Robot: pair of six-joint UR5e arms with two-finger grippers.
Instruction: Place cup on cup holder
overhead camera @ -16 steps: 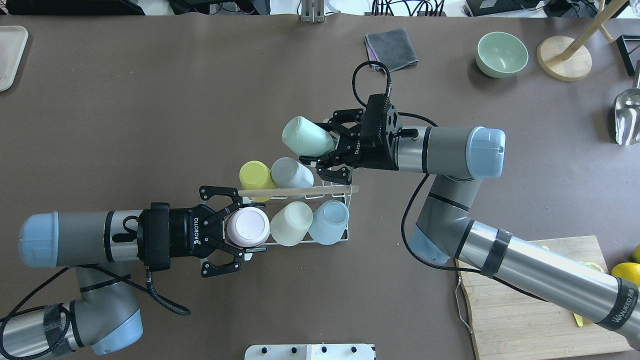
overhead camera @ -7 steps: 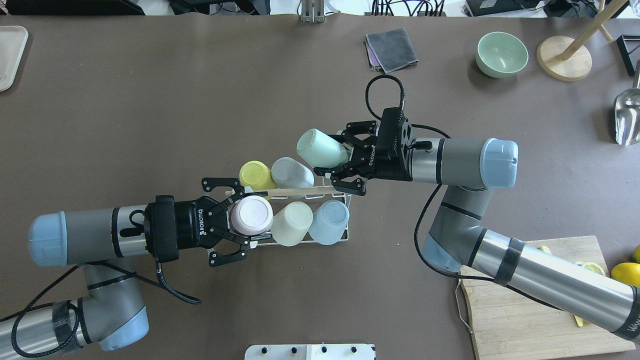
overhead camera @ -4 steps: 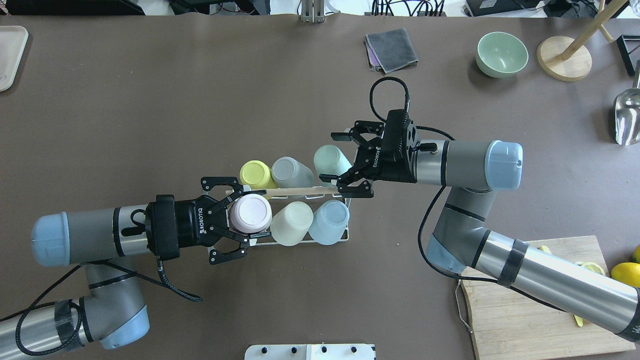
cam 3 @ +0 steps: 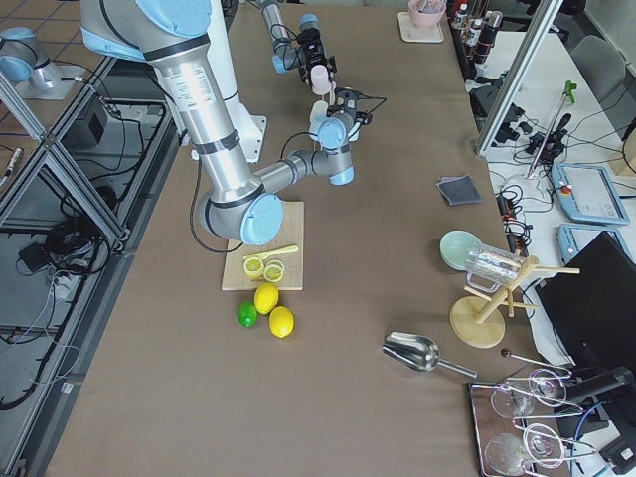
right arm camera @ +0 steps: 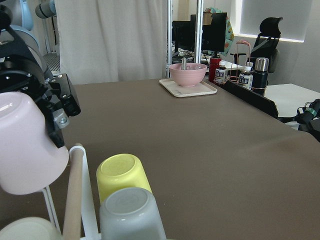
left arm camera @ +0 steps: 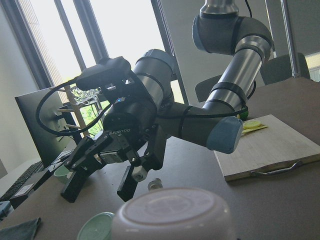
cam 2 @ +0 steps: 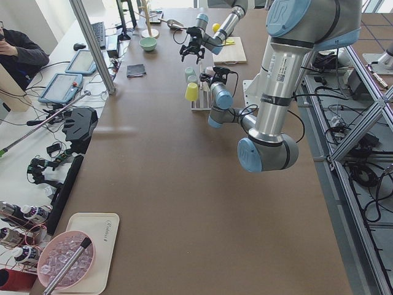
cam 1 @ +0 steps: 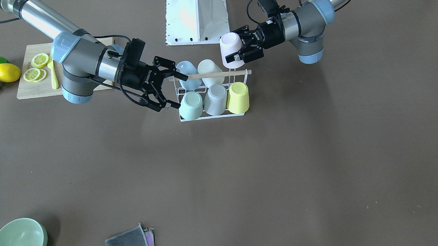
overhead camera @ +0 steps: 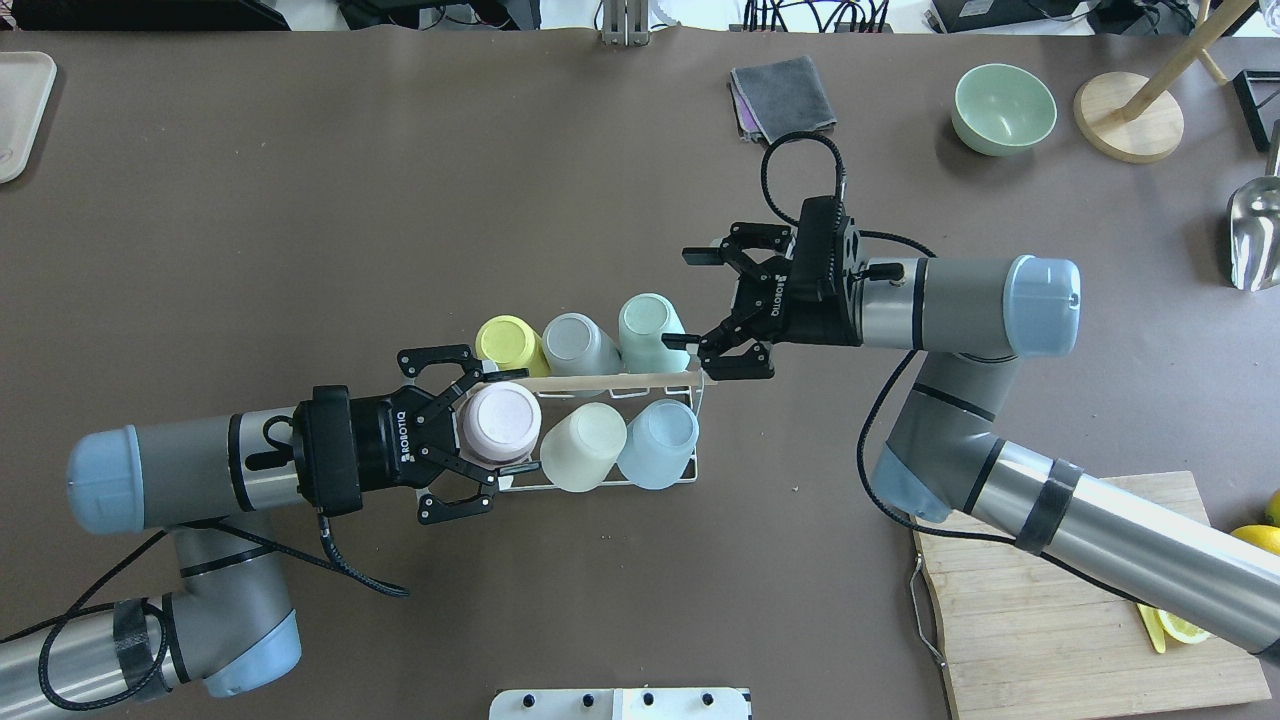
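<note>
Overhead exterior: left gripper (overhead camera: 505, 425), jaws opening around the pink cup (overhead camera: 495, 418) at one end of the cup holder (overhead camera: 600, 381); right gripper (overhead camera: 683, 300), jaws spread, just off the opposite end.

Brown table (overhead camera: 300, 200), white curtain (right arm camera: 110, 40), bright windows (left arm camera: 125, 30), black office chair (right arm camera: 269, 27)

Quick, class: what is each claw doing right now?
Left claw: opening around the pale pink plastic cup.
Right claw: open, holding nothing.
</note>
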